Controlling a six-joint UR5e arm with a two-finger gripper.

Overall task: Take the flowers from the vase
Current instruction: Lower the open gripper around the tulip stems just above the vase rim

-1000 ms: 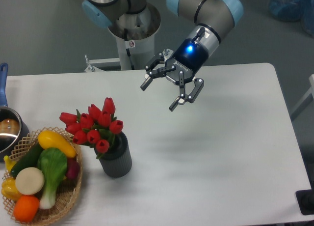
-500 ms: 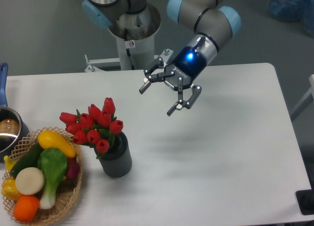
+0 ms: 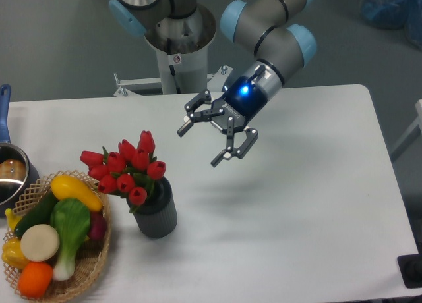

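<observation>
Your gripper hangs above tabletop, jaws spread wide, empty, up-right of red tulips. Tulips sit in dark ribbed vase.

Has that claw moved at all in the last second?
Yes. The claw has slid left, closer to the flowers, which sit unmoved in the vase.

Red tulip flowers upright in ribbed dark vase.
</observation>
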